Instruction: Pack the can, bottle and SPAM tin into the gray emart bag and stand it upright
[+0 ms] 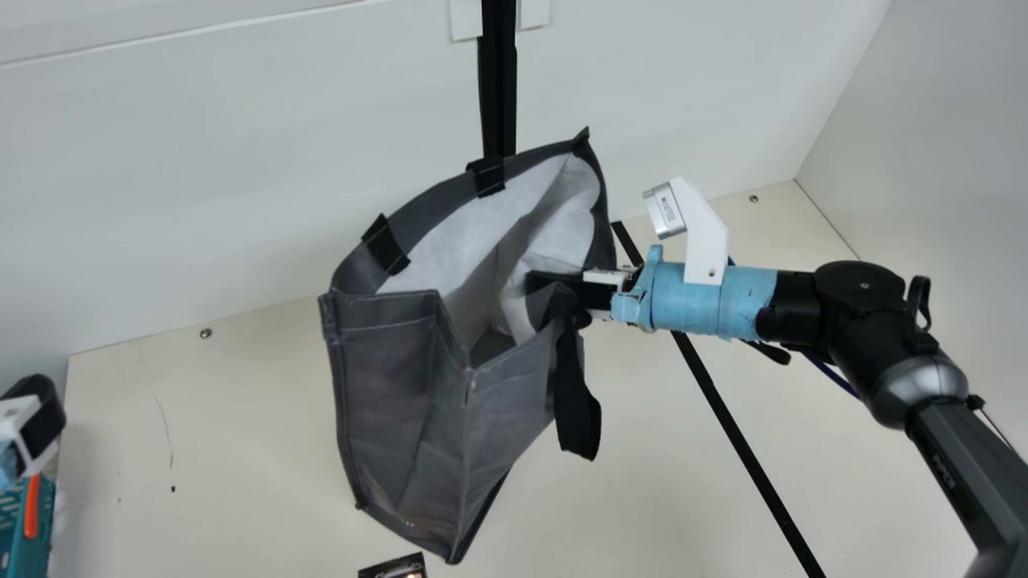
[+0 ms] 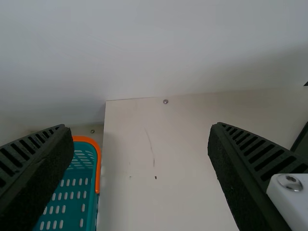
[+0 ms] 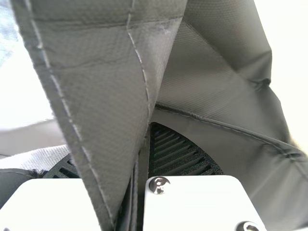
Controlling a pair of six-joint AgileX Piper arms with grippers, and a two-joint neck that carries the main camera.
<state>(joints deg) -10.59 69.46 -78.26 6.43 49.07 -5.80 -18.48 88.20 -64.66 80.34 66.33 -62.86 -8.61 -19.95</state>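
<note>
The rim of the gray emart bag (image 1: 393, 385) is pinched between the 2 closed fingers of the right gripper (image 1: 554, 295). Beside them, 1 black strap (image 1: 580, 409) is left dangling; beyond, the bag's mouth is spread open. Well apart from them, 1 dark printed item (image 1: 396, 568) is partly cut off near the bag's base. The left gripper's (image 1: 40, 425) 2 fingers are parted widely, nothing gripped; near them 1 teal basket (image 1: 18, 530) is seen.
</note>
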